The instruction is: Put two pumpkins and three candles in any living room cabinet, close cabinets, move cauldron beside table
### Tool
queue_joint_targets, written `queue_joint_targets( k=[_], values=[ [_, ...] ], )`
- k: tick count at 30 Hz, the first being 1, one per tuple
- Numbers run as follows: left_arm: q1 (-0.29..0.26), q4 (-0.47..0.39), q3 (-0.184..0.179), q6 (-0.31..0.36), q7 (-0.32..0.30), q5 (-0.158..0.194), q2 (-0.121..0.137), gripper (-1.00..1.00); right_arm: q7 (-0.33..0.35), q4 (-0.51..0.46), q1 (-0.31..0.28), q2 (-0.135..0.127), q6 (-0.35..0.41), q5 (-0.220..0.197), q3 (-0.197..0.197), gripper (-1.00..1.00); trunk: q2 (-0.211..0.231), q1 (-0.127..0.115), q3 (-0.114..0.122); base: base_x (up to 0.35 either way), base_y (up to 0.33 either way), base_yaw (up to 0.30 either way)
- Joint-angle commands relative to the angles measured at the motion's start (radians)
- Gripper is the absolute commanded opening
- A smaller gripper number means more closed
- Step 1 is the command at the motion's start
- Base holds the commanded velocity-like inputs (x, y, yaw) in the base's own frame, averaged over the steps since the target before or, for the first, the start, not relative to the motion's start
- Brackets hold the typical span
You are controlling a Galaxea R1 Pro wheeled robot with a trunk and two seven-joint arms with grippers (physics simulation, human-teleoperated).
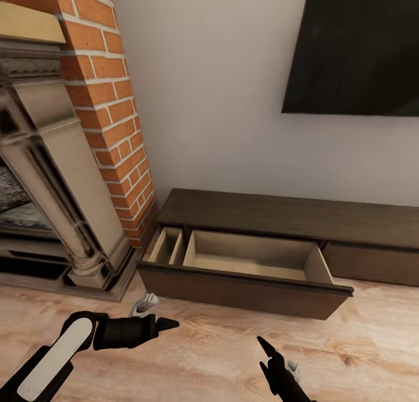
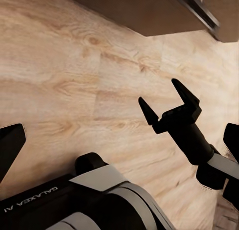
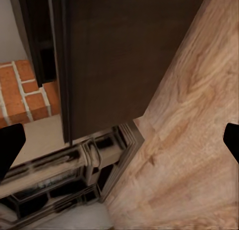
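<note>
The low dark-brown cabinet (image 1: 291, 216) stands against the white wall. Its left drawer (image 1: 244, 290) is pulled out over the floor. A divider splits the tan inside into a narrow compartment and a wide one, and both look empty. My left gripper (image 1: 164, 325) hovers open over the floor in front of the drawer's left end, its fingertips (image 2: 10, 140) wide apart. My right gripper (image 1: 266, 355) (image 2: 165, 99) is open too, low over the floor before the drawer's middle, holding nothing. Pumpkins, candles, cauldron and coffee table are out of view.
A stone fireplace surround (image 1: 58, 175) and a red brick column (image 1: 110, 99) stand close on the left, just beside the drawer's end. A dark TV panel (image 1: 355, 47) hangs on the wall above the cabinet. Light wooden floor (image 1: 221, 355) lies under both arms.
</note>
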Motion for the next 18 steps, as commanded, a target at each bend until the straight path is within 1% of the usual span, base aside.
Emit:
queue_joint_targets(
  k=[1,8,14,16,18],
  values=[
    [-0.001,0.0,-0.001,0.0,0.011,0.01,0.001,1.0,0.005,0.003,-0.001,0.0,0.009,-0.011,0.006,1.0,0.007,-0.004,0.002,-0.201,0.0,0.29],
    [-0.003,0.017,0.0,-0.001,0.011,0.009,0.001,1.0,0.004,0.002,-0.001,0.0,-0.034,-0.011,0.006,1.0,0.056,-0.031,0.024,-0.151,0.0,0.29],
    [-0.004,0.019,0.0,-0.001,0.013,0.007,0.001,1.0,0.004,0.001,-0.001,0.0,-0.045,-0.011,0.006,1.0,0.098,-0.054,0.043,-0.027,0.0,0.291],
    [-0.004,0.02,0.0,-0.001,0.036,0.006,0.0,1.0,0.004,0.001,-0.001,0.001,-0.045,-0.011,0.007,1.0,0.112,-0.062,0.049,-0.004,0.0,0.291],
    [-0.004,0.02,0.0,-0.001,0.081,0.007,-0.002,1.0,0.004,0.001,-0.001,0.0,-0.046,-0.011,0.006,1.0,0.126,-0.07,0.056,-0.002,0.0,0.29]
  ],
)
